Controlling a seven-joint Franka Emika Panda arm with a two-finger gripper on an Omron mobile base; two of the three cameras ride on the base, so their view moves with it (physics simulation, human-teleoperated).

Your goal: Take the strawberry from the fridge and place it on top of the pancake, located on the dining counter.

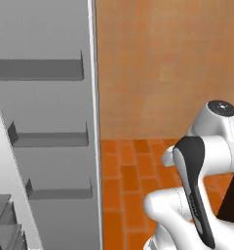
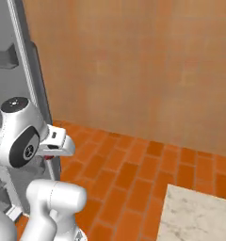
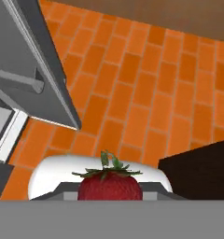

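Right up against the hand cam is the strawberry (image 3: 110,185), red w/ green leaves sticking up, sitting right where the gripper (image 3: 110,190) fingertips would be, so I'd say the fingers are clamped on it, tho the tips themselves are mostly hidden behind the berry. Going big to small otherwise: the fridge (image 1: 50,122) fills the left of the left base view w/ its door open and the door shelves showing, then orange brick floor (image 2: 133,164) and tan wall behind. A corner of the dining counter (image 2: 195,214) w/ pale marbled top pokes in at the bottom right of the right base view. Pancake isn't anywhere I can see. So imo step 1 (grab from fridge) looks done and it's the carry phase. Next move prob needs the base to swing toward the counter, find the plate, keep the grip firm so the berry doesn't slip.
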